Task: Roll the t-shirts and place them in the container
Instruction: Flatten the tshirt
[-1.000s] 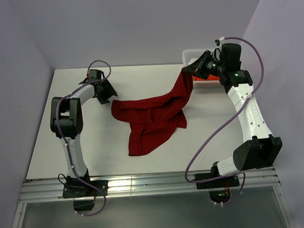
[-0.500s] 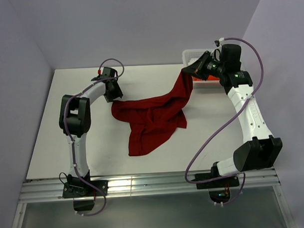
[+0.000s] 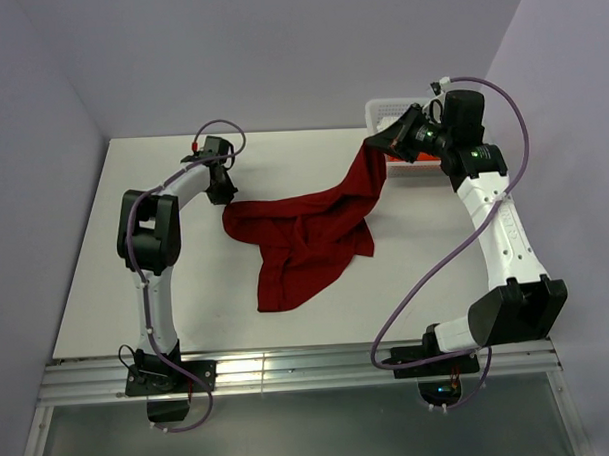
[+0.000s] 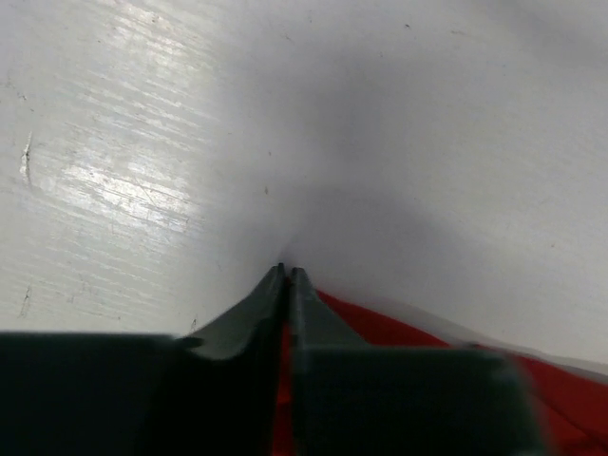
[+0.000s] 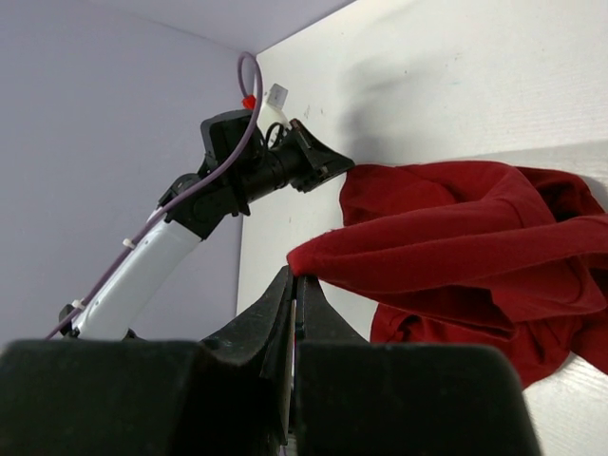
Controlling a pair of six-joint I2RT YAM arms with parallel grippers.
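Tools number two: left tool and right tool each pinch the one t-shirt.

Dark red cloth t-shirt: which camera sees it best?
The top external view: the whole dark red cloth t-shirt shows, crumpled on the white table, one end lifted. The right wrist view shows bunched folds and the left arm. The left wrist view shows just a blurry red sliver.

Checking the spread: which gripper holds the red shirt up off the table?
The right gripper, beside the white basket; the left gripper pinches the t-shirt down on the table.
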